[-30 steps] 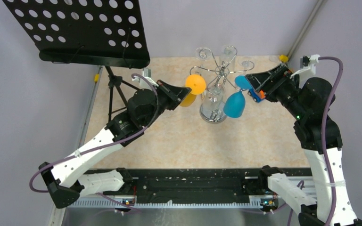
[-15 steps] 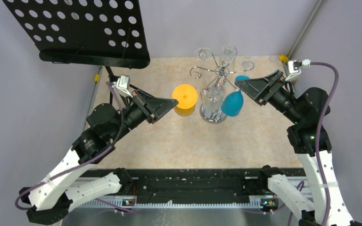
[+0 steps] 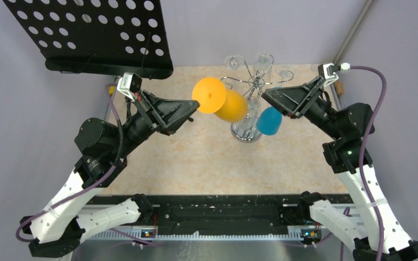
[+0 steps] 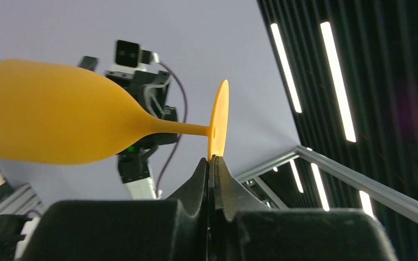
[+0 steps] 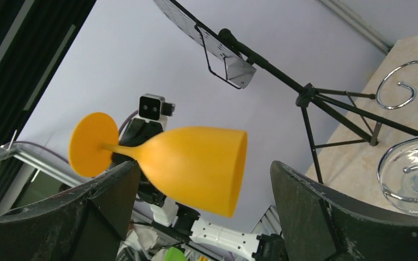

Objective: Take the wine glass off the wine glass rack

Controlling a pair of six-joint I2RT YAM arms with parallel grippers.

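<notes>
My left gripper (image 3: pixel 195 105) is shut on the edge of the foot of an orange wine glass (image 3: pixel 226 103). It holds the glass on its side in the air, bowl pointing toward the chrome wine glass rack (image 3: pixel 253 81). In the left wrist view the left gripper (image 4: pixel 212 160) pinches the foot disc of the orange glass (image 4: pixel 60 119). My right gripper (image 3: pixel 266 97) is open and empty beside the rack, above a blue wine glass (image 3: pixel 270 120) hanging from it. In the right wrist view the orange glass (image 5: pixel 196 163) shows beyond the open right gripper (image 5: pixel 204 166).
A clear glass (image 3: pixel 245 117) hangs over the rack's shiny round base (image 3: pixel 246 135). A black perforated music stand (image 3: pixel 92 32) on a tripod stands at the back left. Walls close the table at the back and sides.
My left gripper has lifted the orange glass up and away from the rack and tipped it onto its side. My right gripper has swung left over the blue glass.
</notes>
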